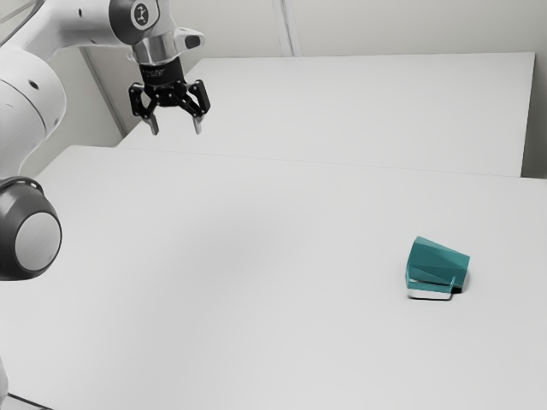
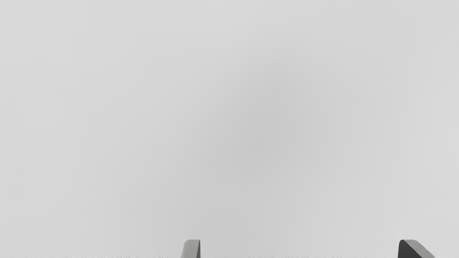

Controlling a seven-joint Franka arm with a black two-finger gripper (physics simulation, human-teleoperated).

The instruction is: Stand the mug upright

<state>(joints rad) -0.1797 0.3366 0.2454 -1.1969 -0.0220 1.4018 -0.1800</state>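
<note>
Below and well apart from the empty hand (image 1: 176, 128), which is spread wide, a teal mug (image 1: 438, 264) lies on its side on the table (image 1: 231, 299) (it might roll if nudged). Reaching it seems the current step; next, travel over and lower, open.

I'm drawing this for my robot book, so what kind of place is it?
Probably a pretend robot lab made on a computer: a robot arm with an open black gripper reaches over a pale table, where a teal mug lies on its side.

Open claw (image 1: 176, 129), pale table (image 2: 107, 107) (shadowed, perhaps).
</note>
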